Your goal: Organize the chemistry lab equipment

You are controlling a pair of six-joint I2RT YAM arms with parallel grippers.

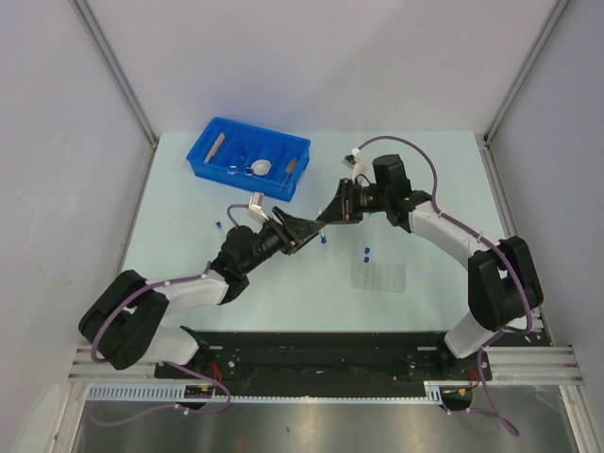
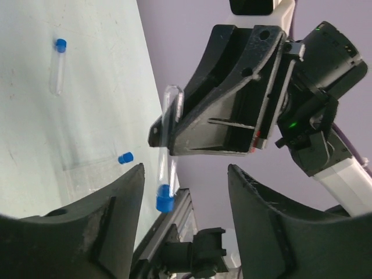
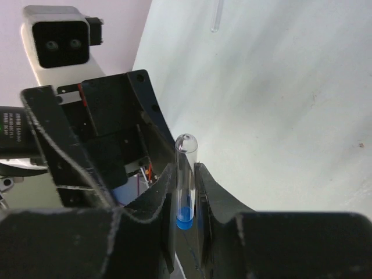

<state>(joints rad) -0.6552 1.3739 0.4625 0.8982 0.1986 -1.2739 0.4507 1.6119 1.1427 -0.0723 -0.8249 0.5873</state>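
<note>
A clear blue-capped tube (image 3: pixel 186 174) stands upright between the pads of my right gripper (image 3: pixel 187 180), which is shut on it, cap down. The left wrist view shows the same tube (image 2: pixel 170 145) hanging from the right gripper (image 2: pixel 174 131), its cap (image 2: pixel 164 200) between my left gripper's fingers (image 2: pixel 125 203). My left gripper (image 2: pixel 186 197) is open, its jaws wide apart and off the tube. From above, both grippers meet mid-table: left (image 1: pixel 304 233), right (image 1: pixel 327 217). A loose tube (image 1: pixel 218 225) lies to the left, and another (image 1: pixel 366 253) by the clear rack (image 1: pixel 379 276).
The blue bin (image 1: pixel 212 162) sits at the back left, holding a wooden stick (image 1: pixel 216 146), metal tongs (image 1: pixel 240 151), a white dish (image 1: pixel 261 168) and a brown-handled tool (image 1: pixel 291 170). Tubes lie on the table. Grey walls enclose the table.
</note>
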